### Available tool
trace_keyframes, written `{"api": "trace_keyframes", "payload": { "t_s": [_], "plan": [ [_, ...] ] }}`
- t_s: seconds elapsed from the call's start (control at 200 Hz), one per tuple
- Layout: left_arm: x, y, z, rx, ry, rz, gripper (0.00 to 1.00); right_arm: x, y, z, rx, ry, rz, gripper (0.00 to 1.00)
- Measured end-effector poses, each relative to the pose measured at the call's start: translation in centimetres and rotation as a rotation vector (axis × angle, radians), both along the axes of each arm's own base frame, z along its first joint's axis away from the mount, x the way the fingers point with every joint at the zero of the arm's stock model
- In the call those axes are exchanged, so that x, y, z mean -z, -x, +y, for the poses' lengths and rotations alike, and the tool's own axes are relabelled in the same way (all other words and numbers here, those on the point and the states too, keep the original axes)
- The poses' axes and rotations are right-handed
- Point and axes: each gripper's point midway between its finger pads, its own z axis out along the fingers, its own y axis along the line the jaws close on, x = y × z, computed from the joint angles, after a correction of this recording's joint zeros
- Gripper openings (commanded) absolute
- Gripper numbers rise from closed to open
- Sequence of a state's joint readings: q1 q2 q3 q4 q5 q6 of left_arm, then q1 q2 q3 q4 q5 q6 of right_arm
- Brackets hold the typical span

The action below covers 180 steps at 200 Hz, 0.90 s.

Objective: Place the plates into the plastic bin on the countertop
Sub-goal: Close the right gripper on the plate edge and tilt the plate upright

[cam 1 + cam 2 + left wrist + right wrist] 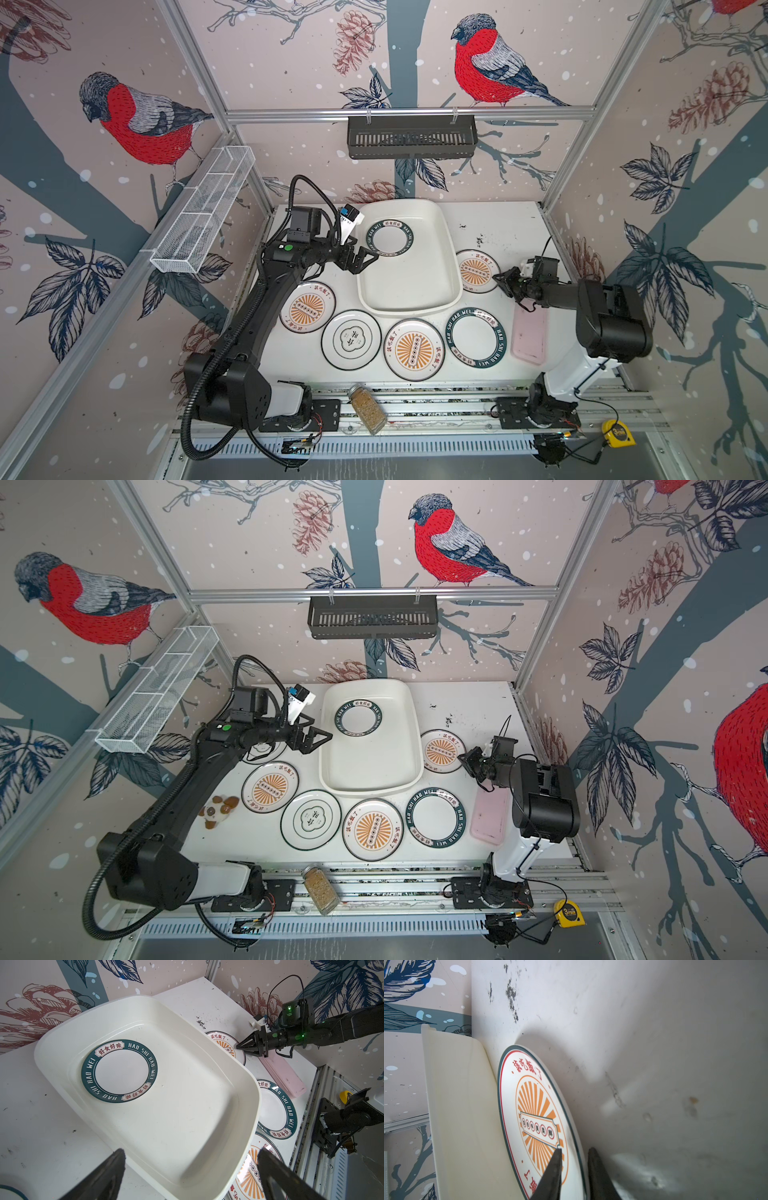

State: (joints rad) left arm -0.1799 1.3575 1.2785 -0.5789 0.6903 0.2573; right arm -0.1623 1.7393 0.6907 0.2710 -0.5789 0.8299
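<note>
the green-banded plate (119, 1070) in the plastic bin (187, 1126) read "hao shi hao wei" twice, with 好食好味 in two panels — a second green-banded plate (277, 1109) on the surface carried the same lettering. the sunburst plate (537, 1118) bore red 該吃飯了. a yellow tape measure (619, 433) showed a "3".

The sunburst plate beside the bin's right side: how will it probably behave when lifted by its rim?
The sunburst plate looks rigid and glossy, so it should keep its shape but may slip between the thin fingers of the right gripper. Held at one edge only, it will likely tilt downward.
</note>
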Motion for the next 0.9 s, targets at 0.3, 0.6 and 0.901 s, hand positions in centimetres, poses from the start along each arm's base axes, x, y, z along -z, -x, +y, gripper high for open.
{"api": "trace_keyframes", "payload": {
  "t_s": [0.3, 0.6, 0.901],
  "plan": [
    [0.4, -0.3, 0.0, -0.01, -0.001, 0.015, 0.98, 0.2, -0.2, -0.3, -0.012, -0.008, -0.006, 0.16],
    [0.5, -0.4, 0.0, -0.012, 0.0, 0.017, 0.98, -1.0, -1.2, -0.1, -0.032, -0.02, -0.055, 0.04],
    [0.4, -0.5, 0.0, -0.012, 0.001, 0.015, 0.98, -1.7, -1.4, -0.8, -0.008, -0.007, -0.059, 0.02]
  ]
}}
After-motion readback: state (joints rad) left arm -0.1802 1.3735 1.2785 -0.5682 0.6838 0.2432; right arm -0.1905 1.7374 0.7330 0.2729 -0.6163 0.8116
